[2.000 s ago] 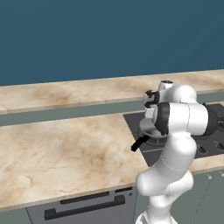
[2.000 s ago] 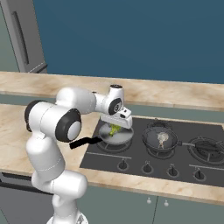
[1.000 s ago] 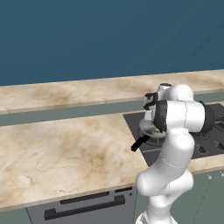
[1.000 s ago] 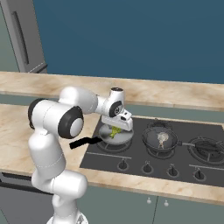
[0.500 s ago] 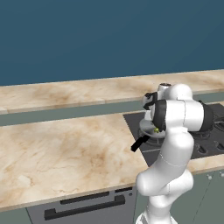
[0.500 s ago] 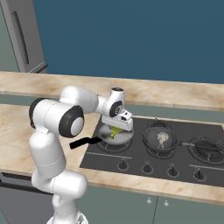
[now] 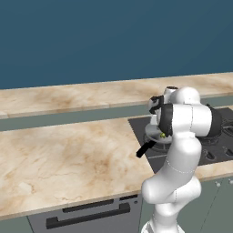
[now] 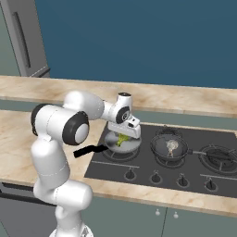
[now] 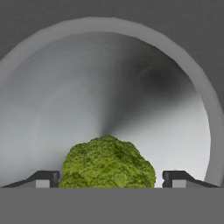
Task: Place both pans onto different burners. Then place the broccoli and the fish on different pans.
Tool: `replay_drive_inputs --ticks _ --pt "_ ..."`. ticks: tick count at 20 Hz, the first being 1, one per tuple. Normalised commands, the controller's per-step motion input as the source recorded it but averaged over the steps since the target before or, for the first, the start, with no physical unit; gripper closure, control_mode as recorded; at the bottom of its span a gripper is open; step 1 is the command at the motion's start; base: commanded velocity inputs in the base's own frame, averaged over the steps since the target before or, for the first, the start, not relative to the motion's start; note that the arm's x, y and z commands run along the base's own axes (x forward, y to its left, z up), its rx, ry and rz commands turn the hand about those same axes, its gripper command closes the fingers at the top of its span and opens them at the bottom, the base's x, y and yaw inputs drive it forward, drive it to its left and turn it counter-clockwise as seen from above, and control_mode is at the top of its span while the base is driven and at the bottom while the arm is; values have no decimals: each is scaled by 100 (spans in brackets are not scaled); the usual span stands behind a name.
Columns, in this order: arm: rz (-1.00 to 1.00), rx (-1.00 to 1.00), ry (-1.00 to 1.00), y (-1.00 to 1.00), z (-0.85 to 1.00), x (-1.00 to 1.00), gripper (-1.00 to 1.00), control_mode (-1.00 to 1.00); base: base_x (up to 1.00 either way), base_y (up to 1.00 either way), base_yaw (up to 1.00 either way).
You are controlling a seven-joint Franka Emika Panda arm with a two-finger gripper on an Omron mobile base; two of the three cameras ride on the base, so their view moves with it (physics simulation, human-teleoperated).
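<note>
Since a second ago the jaws have widened, tips clear of the broccoli [image 9: 107,162] at lower centre, resting in the left pan [image 8: 131,145]; fish [image 8: 172,146] sits in the other pan [image 8: 160,149].

two pans [image 8: 121,144] [image 8: 170,147], one broccoli [image 9: 107,162], one fish [image 8: 172,146], four burners [image 8: 217,155]

You see the cooktop [image 7: 214,136] from the front on both sides; your hand camera looks close into one pan [image 9: 131,78].
</note>
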Motion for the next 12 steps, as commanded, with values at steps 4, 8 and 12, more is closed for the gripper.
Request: replay_drive_inputs --ticks 4,8,12 --pt "0 0 0 -4 5 0 -100 -100 0 0 0" --pt "0 0 0 -4 38 0 -100 -100 0 0 0" --pt "0 0 -2 0 42 -9 -100 -100 0 0 0"
